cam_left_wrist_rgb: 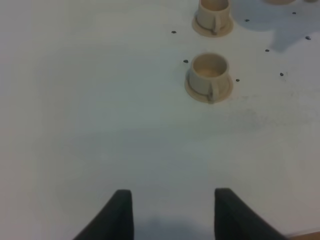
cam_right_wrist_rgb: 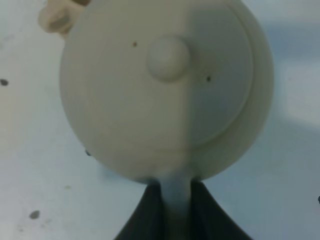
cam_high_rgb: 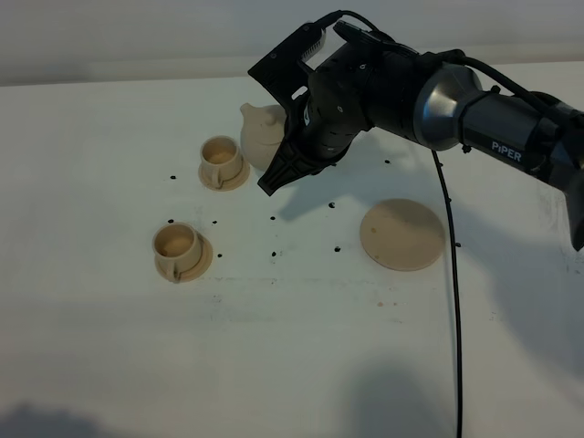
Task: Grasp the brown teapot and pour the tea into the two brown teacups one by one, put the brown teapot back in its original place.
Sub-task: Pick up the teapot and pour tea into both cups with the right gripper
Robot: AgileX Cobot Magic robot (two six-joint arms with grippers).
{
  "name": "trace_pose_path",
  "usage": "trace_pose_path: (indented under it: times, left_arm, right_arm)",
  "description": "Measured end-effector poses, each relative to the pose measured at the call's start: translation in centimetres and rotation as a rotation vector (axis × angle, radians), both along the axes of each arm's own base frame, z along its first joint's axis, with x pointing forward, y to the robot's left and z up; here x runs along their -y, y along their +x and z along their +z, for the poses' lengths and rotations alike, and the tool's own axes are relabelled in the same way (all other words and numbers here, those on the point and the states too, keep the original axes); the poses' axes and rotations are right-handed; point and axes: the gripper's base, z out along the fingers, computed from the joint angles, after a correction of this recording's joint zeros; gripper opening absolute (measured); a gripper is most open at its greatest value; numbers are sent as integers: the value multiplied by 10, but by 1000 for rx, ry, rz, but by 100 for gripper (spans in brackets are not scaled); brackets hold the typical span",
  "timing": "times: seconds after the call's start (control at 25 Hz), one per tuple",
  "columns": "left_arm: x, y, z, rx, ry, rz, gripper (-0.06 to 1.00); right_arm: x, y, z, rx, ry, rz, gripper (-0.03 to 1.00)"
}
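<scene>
The brown teapot (cam_high_rgb: 260,135) is held beside the far teacup (cam_high_rgb: 222,161), its spout pointing to the back left; my arm hides much of it. My right gripper (cam_high_rgb: 276,176) is shut on the teapot's loop handle. In the right wrist view the domed lid with its knob (cam_right_wrist_rgb: 168,57) fills the picture, and the gripper (cam_right_wrist_rgb: 175,212) pinches the handle. The near teacup (cam_high_rgb: 180,251) stands on its saucer at the front left. The flat round saucer disc (cam_high_rgb: 401,234) lies bare to the right. My left gripper (cam_left_wrist_rgb: 172,215) is open and empty, short of the near cup (cam_left_wrist_rgb: 209,75) and the far cup (cam_left_wrist_rgb: 214,15).
Small black specks (cam_high_rgb: 275,251) are scattered on the white table (cam_high_rgb: 292,347) around the cups and the disc. A black cable (cam_high_rgb: 453,301) hangs from the right arm down across the table's right side.
</scene>
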Motion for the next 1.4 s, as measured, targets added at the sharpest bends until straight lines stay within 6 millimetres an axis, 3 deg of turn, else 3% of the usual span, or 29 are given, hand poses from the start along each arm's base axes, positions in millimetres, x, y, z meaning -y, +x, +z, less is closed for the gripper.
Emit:
trace_pose_path:
  times: [0.72, 1.12, 1.4]
  left_arm:
    - [0, 0, 0, 0, 0, 0, 36]
    - [0, 0, 0, 0, 0, 0, 36]
    - [0, 0, 0, 0, 0, 0, 36]
  right_arm:
    - [-14, -7, -3, 51, -51, 76, 9]
    - [-26, 8, -3, 50, -61, 62, 9]
    - [-23, 11, -4, 62, -105, 69, 9]
